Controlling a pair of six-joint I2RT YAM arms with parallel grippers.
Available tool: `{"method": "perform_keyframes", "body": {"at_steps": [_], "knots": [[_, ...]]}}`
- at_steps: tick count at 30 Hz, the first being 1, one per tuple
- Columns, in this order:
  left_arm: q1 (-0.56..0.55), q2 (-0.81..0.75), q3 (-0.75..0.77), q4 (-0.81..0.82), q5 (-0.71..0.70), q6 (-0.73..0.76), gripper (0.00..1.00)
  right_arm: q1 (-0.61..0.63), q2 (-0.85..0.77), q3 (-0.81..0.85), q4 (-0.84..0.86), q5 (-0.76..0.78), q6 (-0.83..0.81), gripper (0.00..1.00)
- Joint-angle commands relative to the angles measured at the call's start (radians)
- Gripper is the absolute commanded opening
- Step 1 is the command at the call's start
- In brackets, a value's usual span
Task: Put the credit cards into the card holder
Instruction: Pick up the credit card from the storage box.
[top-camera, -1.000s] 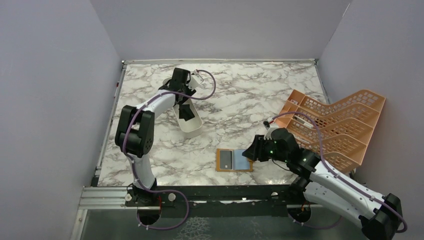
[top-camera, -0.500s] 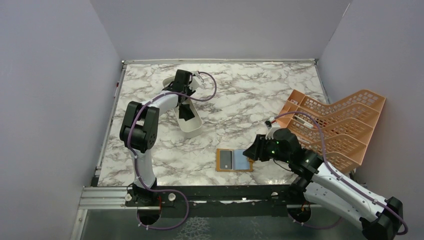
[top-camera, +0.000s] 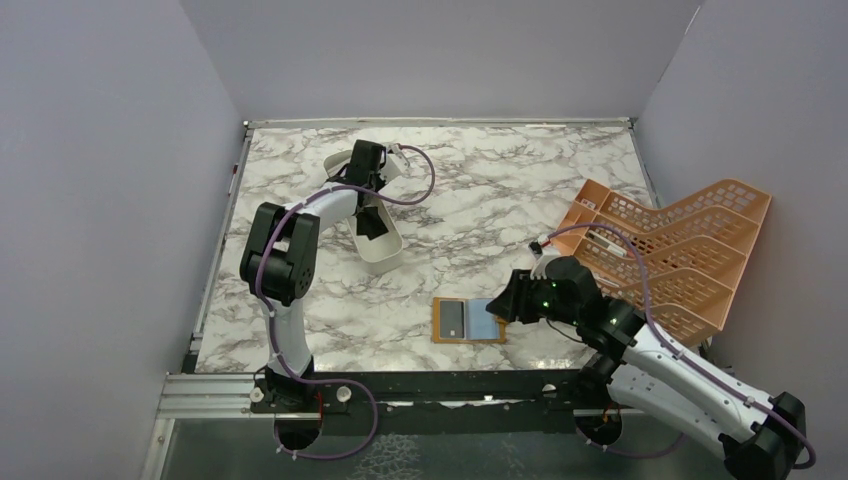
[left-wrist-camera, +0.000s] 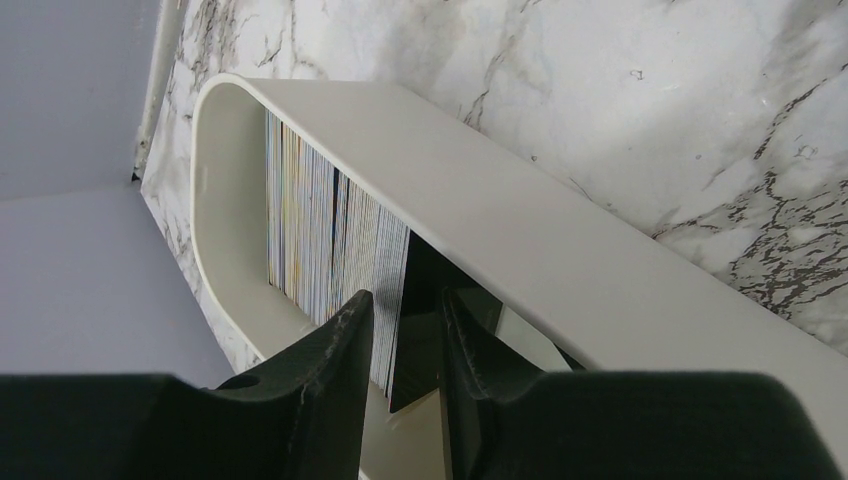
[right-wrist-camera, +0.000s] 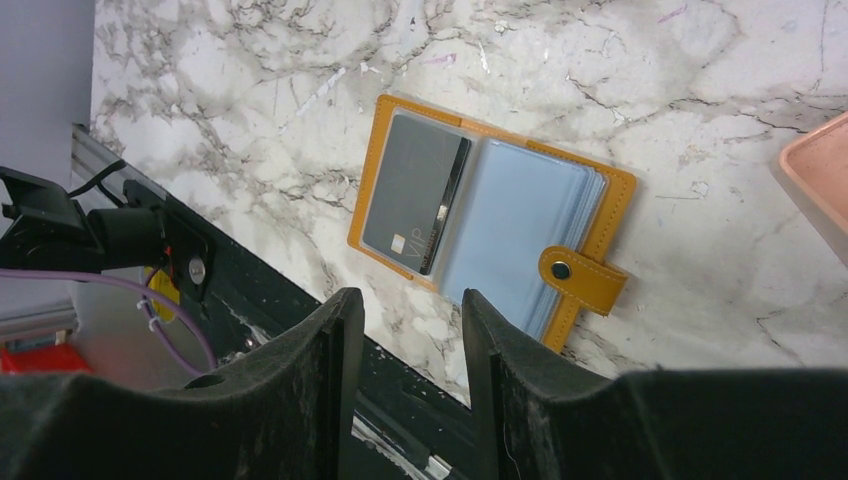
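The orange-tan card holder (top-camera: 441, 322) lies open near the table's front edge and shows in the right wrist view (right-wrist-camera: 583, 280). A grey card (right-wrist-camera: 410, 205) sits in its left panel, and pale blue sleeves (right-wrist-camera: 510, 235) cover the right panel. My right gripper (right-wrist-camera: 408, 292) is open and empty, hovering just right of the holder (top-camera: 500, 303). My left gripper (left-wrist-camera: 405, 300) reaches down into the white tray (left-wrist-camera: 500, 200). Its open fingers straddle a black card (left-wrist-camera: 420, 330) at the end of a stack of cards (left-wrist-camera: 330, 240) standing on edge.
The long white oval tray (top-camera: 385, 255) stands at the back left with a dark card (top-camera: 372, 225) standing in it. A large orange lattice rack (top-camera: 670, 250) fills the right side, and its corner shows in the right wrist view (right-wrist-camera: 820, 165). The table's metal front rail (right-wrist-camera: 150, 230) is close by.
My left arm has drawn in and its gripper has gone lower into the tray, onto the card stack. The right arm has barely moved.
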Motion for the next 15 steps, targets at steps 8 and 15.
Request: {"method": "perform_keyframes", "body": {"at_steps": [8,15], "knots": [[0.005,-0.022,0.071,0.012,-0.051,0.027,0.28,0.005,0.029,0.024,0.030,0.010,-0.011,0.46],[0.005,-0.022,0.088,-0.020,-0.052,0.024,0.21,0.005,0.031,0.010,0.045,0.002,-0.006,0.46]]}}
